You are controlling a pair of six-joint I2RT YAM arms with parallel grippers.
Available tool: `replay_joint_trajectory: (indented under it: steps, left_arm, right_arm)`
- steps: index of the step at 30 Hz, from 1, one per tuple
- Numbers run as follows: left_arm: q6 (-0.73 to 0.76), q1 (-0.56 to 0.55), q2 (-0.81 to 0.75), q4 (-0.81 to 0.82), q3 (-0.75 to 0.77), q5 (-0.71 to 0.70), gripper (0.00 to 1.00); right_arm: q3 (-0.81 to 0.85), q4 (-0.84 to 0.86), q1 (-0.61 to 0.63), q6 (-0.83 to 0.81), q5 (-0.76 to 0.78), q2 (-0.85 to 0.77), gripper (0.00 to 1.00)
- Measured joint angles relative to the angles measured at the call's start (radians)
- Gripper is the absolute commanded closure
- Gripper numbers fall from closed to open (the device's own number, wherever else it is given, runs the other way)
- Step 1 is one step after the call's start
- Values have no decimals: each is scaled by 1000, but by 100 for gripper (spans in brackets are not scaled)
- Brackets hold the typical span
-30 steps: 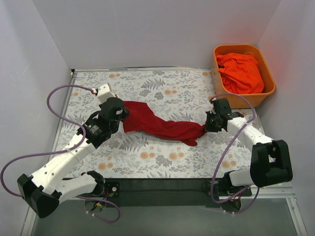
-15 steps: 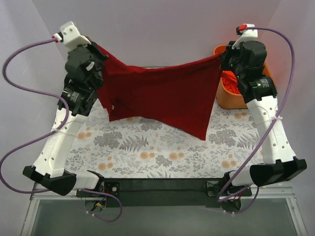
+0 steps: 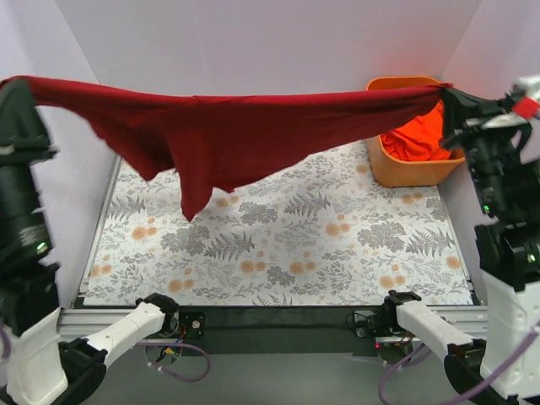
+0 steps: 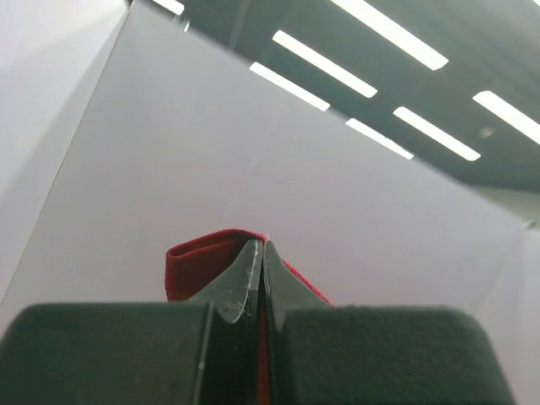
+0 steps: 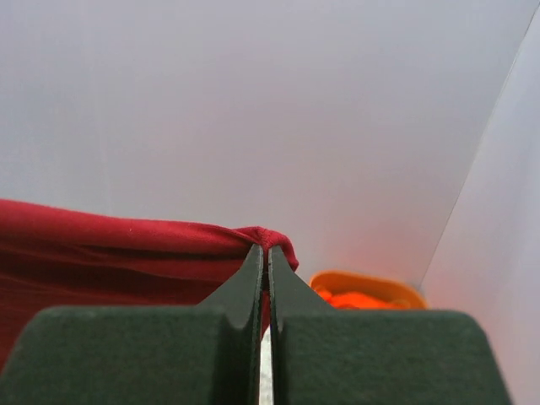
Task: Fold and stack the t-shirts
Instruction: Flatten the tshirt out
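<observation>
The dark crimson t-shirt hangs stretched high above the floral table, its top edge taut from side to side and a loose flap drooping at the left. My left gripper is shut on its left end, where red cloth bulges round the left gripper's closed tips. My right gripper is shut on the right end; in the right wrist view the shirt's hem wraps over the right gripper's pinched tips. The orange-red t-shirt lies crumpled in the tub.
The orange plastic tub stands at the table's far right corner, its rim showing past the right gripper. White walls close in at the back and both sides. Both arms rise tall at the table's left and right edges.
Both arms have risen and spread wide apart. The crimson shirt went from a bunched strip on the table to a taut sheet held high in the air.
</observation>
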Motion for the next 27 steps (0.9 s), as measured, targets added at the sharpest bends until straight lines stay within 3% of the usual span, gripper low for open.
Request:
replay_joint_trajectory:
  steps: [7, 14, 21, 27]
  left_arm:
    - [1, 0, -34, -37, 187, 109, 100]
    - [61, 0, 121, -74, 215, 77, 100]
    - [204, 7, 320, 67, -150, -28, 100]
    - [189, 104, 598, 156, -422, -8, 100]
  right_arm:
    - [51, 55, 2, -56, -78, -82, 99]
    - [50, 40, 3, -83, -89, -11, 99]
    - [-115, 43, 3, -87, -80, 119, 99]
    - [-349, 98, 2, -98, -43, 349, 99]
